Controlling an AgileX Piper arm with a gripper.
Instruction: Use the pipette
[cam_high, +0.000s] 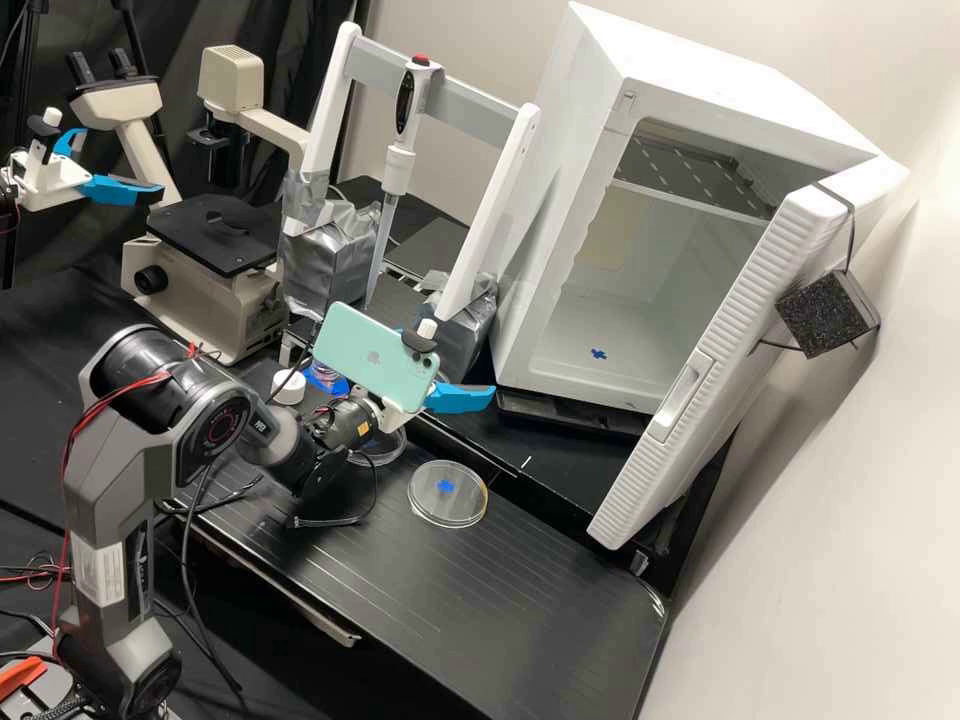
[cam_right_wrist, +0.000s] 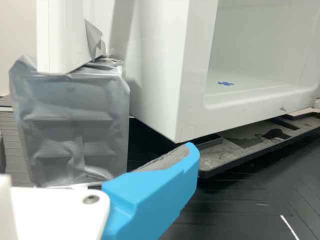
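Gripper (cam_high: 449, 362) released, empty. Pipette (cam_high: 397, 172) hangs towards twelve o'clock in high view; gripper should centre squarely before squeezing, clearing stand (cam_high: 470, 104).

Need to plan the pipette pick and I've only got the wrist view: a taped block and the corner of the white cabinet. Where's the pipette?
Observer: High view has it. The pipette hangs tip down at the grey crossbar, between the two white uprights.

Operator: Any dish out on the bench?

Observer: Yes, a clear round dish with a blue mark, lying flat, nearer the high camera than the taped blocks.

Operator: And the cabinet door?

Observer: The door stands open, with a black block on its outer side.
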